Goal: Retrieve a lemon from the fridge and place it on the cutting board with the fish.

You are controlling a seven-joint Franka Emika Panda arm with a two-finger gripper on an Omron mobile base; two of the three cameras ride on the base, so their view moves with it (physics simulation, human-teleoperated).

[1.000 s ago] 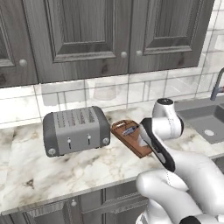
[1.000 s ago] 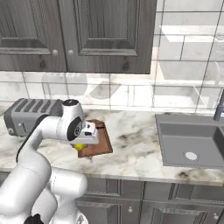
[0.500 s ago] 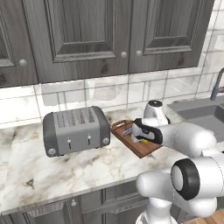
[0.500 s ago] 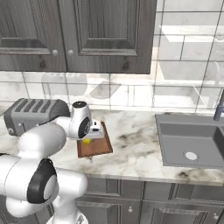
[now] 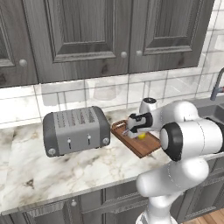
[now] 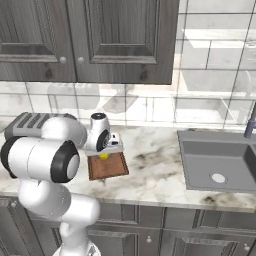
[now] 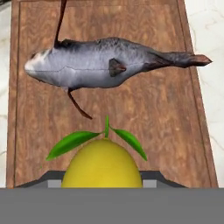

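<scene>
The gripper (image 5: 131,130) is seen low over the cutting board (image 5: 146,145), which lies flat on the marble counter (image 5: 52,173) just beside the grey toaster (image 5: 76,129). In the hand view, the lemon (image 7: 102,163) is seen between the jaws, which are pinched on it, its two green leaves and short stem pointing toward the fish (image 7: 105,62). The lemon (image 5: 142,135) is noted as a yellow spot directly under the hand in the left base view, and likewise in the right base view (image 6: 104,156), above the near half of the cutting board (image 6: 111,168). Whether the fruit is touching the wood cannot be told. The fish is lying across the far half of the cutting board (image 7: 175,131), its tail reaching out over the darker raised rim, apart from the lemon. A sink (image 6: 220,165) is set into the counter (image 6: 155,170) well to the right of the board. Dark panelled cabinets (image 5: 92,35) are mounted above the tiled wall.
</scene>
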